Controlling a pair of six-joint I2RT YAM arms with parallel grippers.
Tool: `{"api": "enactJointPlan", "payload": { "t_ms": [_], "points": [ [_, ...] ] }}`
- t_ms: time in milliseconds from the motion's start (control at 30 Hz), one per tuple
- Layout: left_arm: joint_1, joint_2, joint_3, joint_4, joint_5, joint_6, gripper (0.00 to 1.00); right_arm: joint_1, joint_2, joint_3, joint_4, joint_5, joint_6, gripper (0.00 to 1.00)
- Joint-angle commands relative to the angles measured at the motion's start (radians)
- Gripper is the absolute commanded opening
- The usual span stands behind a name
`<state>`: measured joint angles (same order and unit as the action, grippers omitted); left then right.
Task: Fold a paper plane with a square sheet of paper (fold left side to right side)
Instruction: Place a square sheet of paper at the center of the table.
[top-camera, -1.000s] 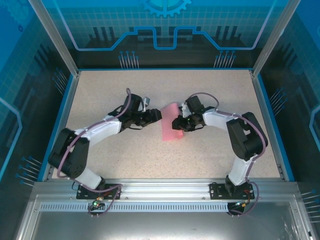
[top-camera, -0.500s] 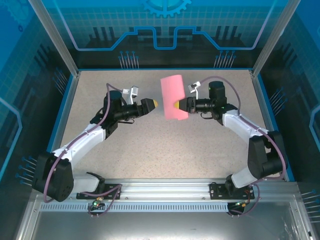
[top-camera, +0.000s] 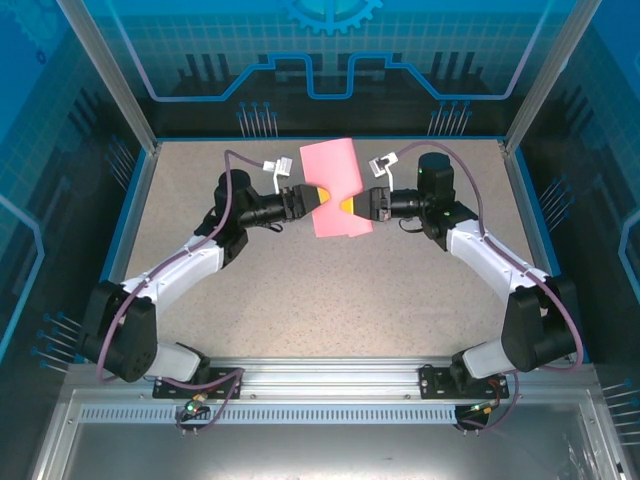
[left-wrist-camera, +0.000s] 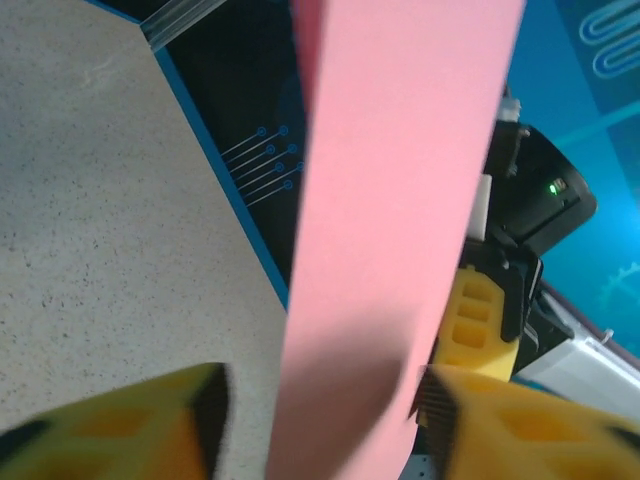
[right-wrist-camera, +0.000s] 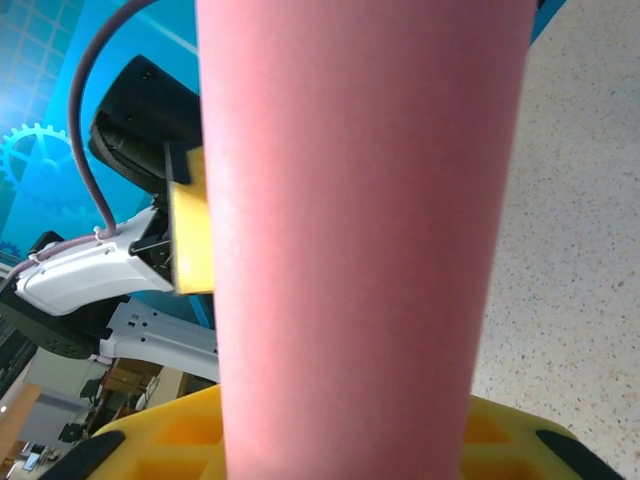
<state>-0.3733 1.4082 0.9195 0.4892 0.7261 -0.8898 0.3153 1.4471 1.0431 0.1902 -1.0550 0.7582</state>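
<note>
Paper (top-camera: 333, 180) hangs off the table (top-camera: 300, 290), over its far middle, held up between the two arms. From above it reads as a pink rectangle, its long axis running away from the bases with the far end leaning a little left. The grippers meet it from opposite sides, at right angles to that axis: the right gripper (top-camera: 347, 205) at its right edge, the left gripper (top-camera: 318, 197) at its left edge, both about equally close.

The right gripper appears to pinch the sheet, since nothing else carries it. In the left wrist view the left arm's yellow fingers (left-wrist-camera: 120, 425) stand spread, one on each side of the sheet, with a gap showing on the left; closing would catch that edge.

The sheet is thin, matte and smooth, and no crease is visible. In the right wrist view it looks gently bowed across its width, so it will likely flex if pulled unevenly. The table is speckled beige and hard.
</note>
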Motion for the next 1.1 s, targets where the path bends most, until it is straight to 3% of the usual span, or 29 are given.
{"api": "enactJointPlan", "payload": {
  "t_ms": [0,67,133,333,567,667,900,967,1067],
  "points": [
    [-0.004,0.006,0.037,-0.057,-0.021,0.046,0.25,-0.004,-0.017,0.047,-0.130,0.029,-0.067,0.40],
    [-0.016,0.005,0.049,-0.203,-0.092,0.135,0.08,-0.014,-0.016,0.077,-0.288,0.106,-0.172,0.50],
    [-0.020,0.018,0.052,-0.301,-0.141,0.195,0.01,-0.021,-0.009,0.102,-0.421,0.174,-0.261,0.57],
    [-0.021,0.105,0.033,-0.454,-0.218,0.277,0.00,-0.036,0.023,0.106,-0.610,0.367,-0.393,0.77],
    [-0.019,0.258,0.058,-0.619,-0.291,0.405,0.00,-0.032,0.117,0.059,-0.690,0.510,-0.444,0.78],
    [-0.019,0.322,0.079,-0.676,-0.316,0.445,0.01,-0.020,0.159,0.017,-0.640,0.505,-0.420,0.69],
    [-0.020,0.375,0.111,-0.750,-0.360,0.478,0.03,0.046,0.318,0.001,-0.513,0.478,-0.344,0.23],
    [-0.021,0.370,0.112,-0.754,-0.360,0.479,0.04,0.060,0.360,0.006,-0.485,0.493,-0.327,0.14],
    [-0.021,0.357,0.113,-0.761,-0.358,0.483,0.05,0.071,0.415,0.022,-0.473,0.544,-0.312,0.11]
  ]
}}
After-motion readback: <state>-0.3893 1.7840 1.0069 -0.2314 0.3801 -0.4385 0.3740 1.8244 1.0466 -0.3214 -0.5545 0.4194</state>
